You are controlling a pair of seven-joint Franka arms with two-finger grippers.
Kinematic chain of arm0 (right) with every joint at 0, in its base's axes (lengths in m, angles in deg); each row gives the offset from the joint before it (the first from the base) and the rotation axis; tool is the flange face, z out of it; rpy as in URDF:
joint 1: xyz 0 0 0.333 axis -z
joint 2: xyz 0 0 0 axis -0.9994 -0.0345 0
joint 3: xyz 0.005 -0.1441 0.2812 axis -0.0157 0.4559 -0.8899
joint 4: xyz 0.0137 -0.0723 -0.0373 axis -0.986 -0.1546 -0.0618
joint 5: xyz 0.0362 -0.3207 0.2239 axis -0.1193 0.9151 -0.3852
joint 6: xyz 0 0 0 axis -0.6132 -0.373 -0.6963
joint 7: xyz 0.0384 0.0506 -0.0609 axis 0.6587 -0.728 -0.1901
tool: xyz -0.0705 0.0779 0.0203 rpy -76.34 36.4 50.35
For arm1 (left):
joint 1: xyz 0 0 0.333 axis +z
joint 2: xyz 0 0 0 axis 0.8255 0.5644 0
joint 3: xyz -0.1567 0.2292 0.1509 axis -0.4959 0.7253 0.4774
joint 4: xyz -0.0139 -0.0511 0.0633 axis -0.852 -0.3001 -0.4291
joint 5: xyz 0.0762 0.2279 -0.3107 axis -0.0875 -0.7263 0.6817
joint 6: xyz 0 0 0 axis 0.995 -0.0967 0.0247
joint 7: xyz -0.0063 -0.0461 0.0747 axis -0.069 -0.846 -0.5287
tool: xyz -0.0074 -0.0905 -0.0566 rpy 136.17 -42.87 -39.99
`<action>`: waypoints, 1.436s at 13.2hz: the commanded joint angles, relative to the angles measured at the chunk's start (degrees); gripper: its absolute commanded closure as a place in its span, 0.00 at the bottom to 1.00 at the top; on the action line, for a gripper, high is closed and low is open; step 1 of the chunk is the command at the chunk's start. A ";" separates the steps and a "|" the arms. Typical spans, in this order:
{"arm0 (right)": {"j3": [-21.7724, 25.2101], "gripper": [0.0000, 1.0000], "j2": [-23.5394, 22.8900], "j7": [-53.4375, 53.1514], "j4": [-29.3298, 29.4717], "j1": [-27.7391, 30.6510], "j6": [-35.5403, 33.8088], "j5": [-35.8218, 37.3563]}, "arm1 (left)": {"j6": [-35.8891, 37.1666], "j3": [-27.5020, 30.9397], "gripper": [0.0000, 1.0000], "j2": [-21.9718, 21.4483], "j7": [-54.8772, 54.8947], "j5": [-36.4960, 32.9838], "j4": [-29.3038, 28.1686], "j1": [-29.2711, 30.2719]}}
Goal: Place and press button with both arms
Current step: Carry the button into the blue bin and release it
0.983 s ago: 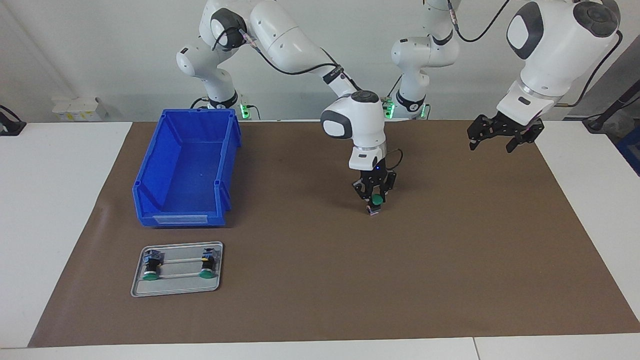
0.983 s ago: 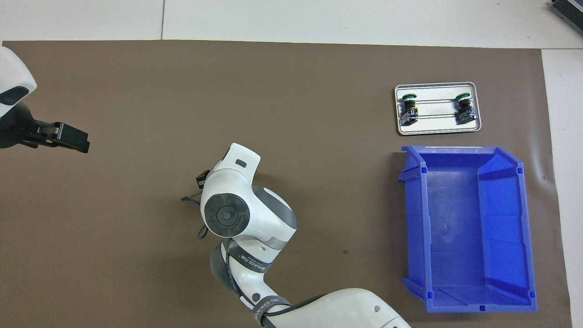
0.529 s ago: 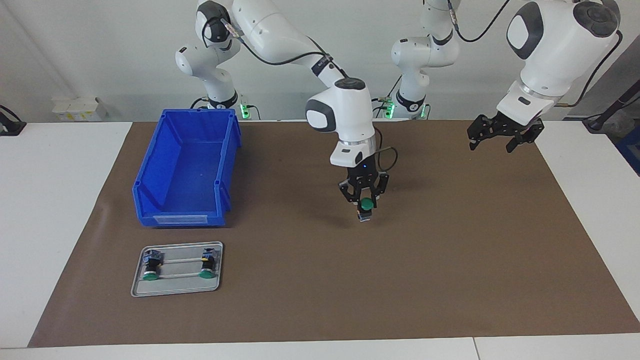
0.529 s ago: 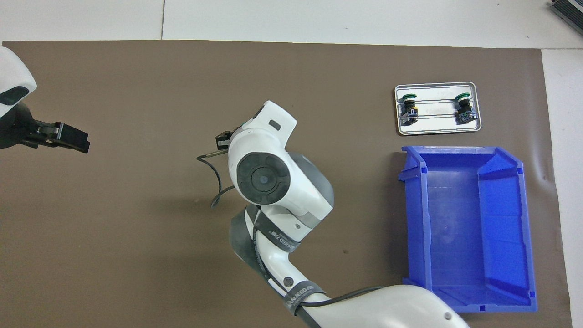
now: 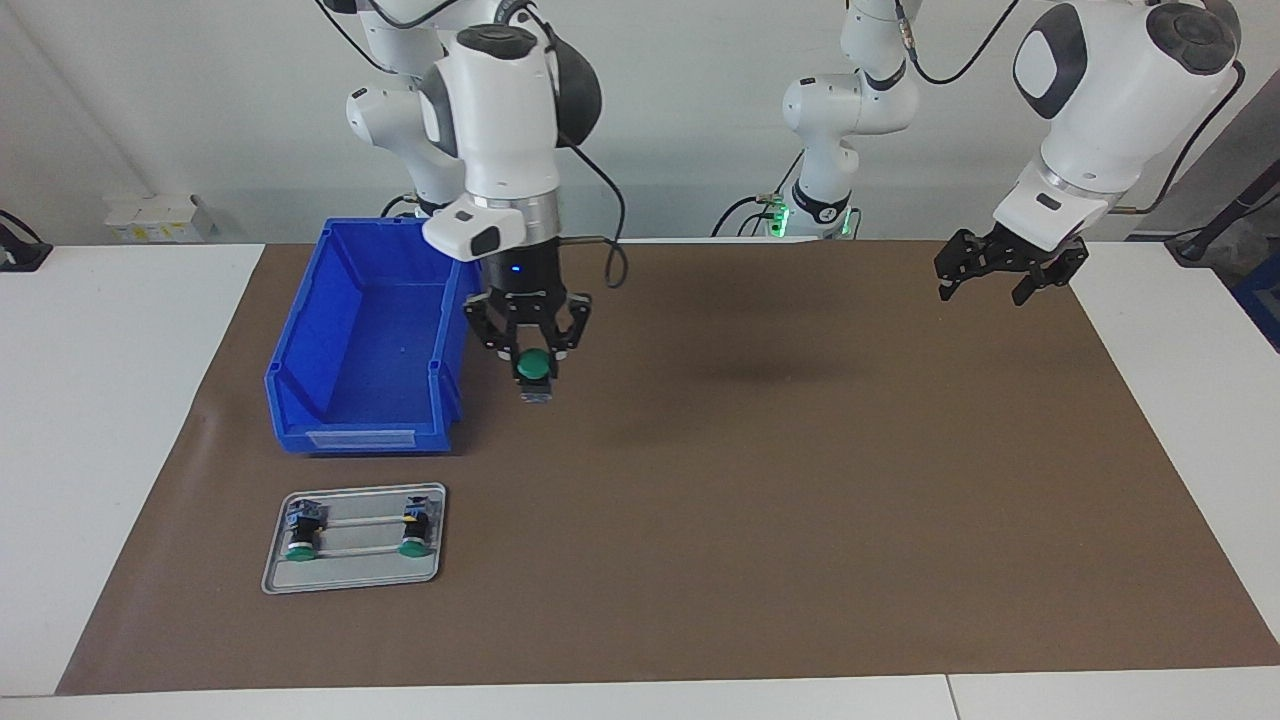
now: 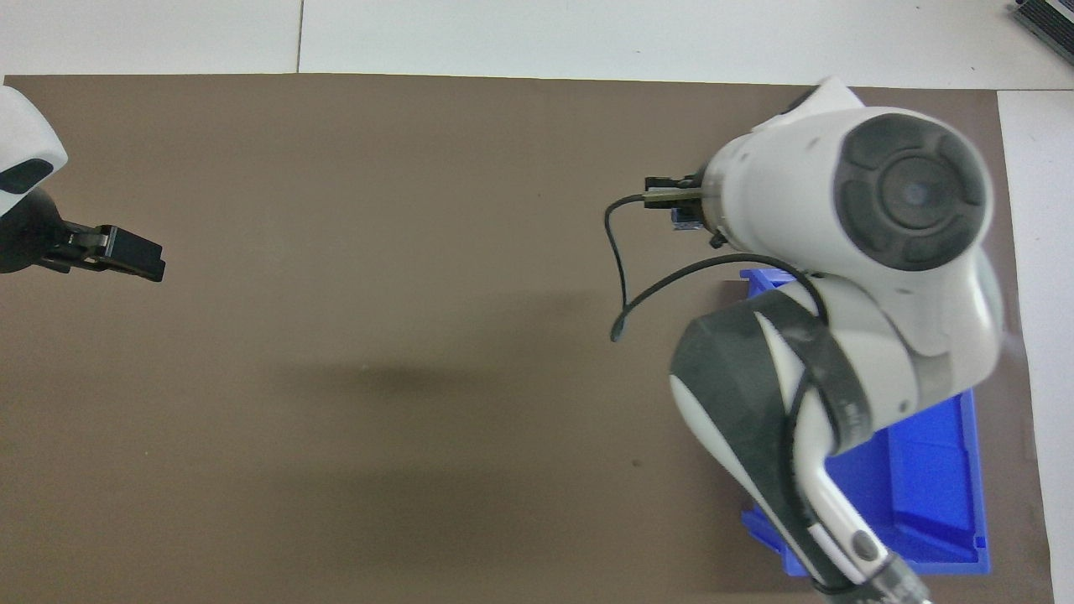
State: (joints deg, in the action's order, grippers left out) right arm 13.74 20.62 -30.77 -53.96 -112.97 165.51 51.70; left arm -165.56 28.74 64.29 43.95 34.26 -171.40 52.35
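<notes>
My right gripper (image 5: 533,370) is shut on the button (image 5: 535,364), green cap facing the camera and black body hanging below. It holds the button in the air over the brown mat (image 5: 760,520), just beside the blue bin (image 5: 300,345). In the overhead view the right arm (image 6: 847,252) hides most of its gripper and of the button. My left gripper (image 5: 1000,278) hangs open and empty over the mat toward the left arm's end; it also shows in the overhead view (image 6: 126,253).
A grey metal tray (image 5: 350,584) lies farther from the robots than the bin and holds two more green-capped buttons (image 5: 300,536) (image 5: 412,530). The bin's corner shows in the overhead view (image 6: 923,503). White table (image 5: 110,400) surrounds the mat.
My right gripper has risen off the mat with the button and swung from the mat's middle toward the blue bin. The left arm has not moved.
</notes>
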 commanded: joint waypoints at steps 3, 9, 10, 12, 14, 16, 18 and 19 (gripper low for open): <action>-0.77 1.00 8.97 17.91 -14.63 14.11 0.34 -6.80 | -0.07 -0.21 0.00 -1.84 0.07 0.59 -2.06 0.48; -0.51 1.00 22.41 29.80 -41.94 24.32 14.03 -13.93 | -0.07 -0.21 0.00 -1.84 0.07 0.59 -2.06 0.48; -0.33 1.00 23.82 29.72 -45.55 24.50 16.40 -14.55 | -0.07 -0.21 0.00 -1.84 0.07 0.59 -2.06 0.48; -0.33 1.00 24.10 29.80 -50.48 24.51 23.50 -15.52 | -0.07 -0.21 0.00 -1.84 0.07 0.59 -2.06 0.48; -0.33 1.00 22.70 29.80 -53.83 24.15 29.31 -15.52 | -0.07 -0.21 0.00 -1.84 0.07 0.59 -2.06 0.48; -0.33 1.00 20.68 29.80 -55.77 23.89 33.98 -15.52 | -0.07 -0.21 0.00 -1.84 0.07 0.59 -2.06 0.48; -0.42 1.00 18.92 29.19 -55.95 23.54 36.01 -15.61 | -0.07 -0.21 0.00 -1.84 0.07 0.59 -2.06 0.48; -0.33 1.00 18.74 29.02 -55.96 22.49 36.37 -15.69 | -0.07 -0.21 0.00 -1.84 0.07 0.59 -2.06 0.48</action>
State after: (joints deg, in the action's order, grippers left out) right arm 13.74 39.93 -2.55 -109.65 -89.42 200.09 38.18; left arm -165.53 28.74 64.29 43.95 34.26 -171.40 52.35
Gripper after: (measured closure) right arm 0.590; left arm 0.000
